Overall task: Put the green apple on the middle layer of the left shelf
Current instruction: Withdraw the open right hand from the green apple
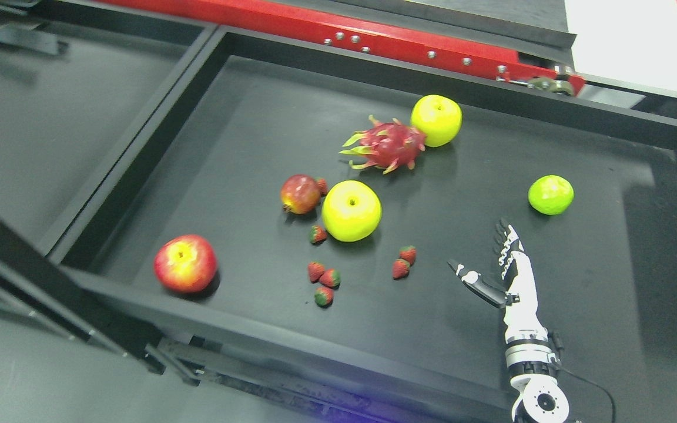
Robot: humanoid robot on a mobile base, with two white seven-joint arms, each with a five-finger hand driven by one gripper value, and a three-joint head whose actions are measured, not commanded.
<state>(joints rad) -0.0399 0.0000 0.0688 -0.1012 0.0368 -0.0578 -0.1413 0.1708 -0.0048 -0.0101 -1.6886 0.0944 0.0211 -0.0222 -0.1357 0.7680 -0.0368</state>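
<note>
Right robot hand [503, 267] spread, empty, strawberries [403, 262] and dragon fruit [386, 145] flanking the near green apple [351, 210].

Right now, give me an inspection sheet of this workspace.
Surface: black tray with raised rim, holding loose fruit.
Job's things: two yellow-green apples, one mid-tray, one at the back touching the dragon fruit.
Clutter: lime; red apple at front left; pomegranate; scattered strawberries.
Hands: right hand open, holding nothing, over the tray below the lime; left not in view.
Cables: thin black cable by the right wrist.
Surroundings: red bar behind the tray; second black tray at left.
</note>
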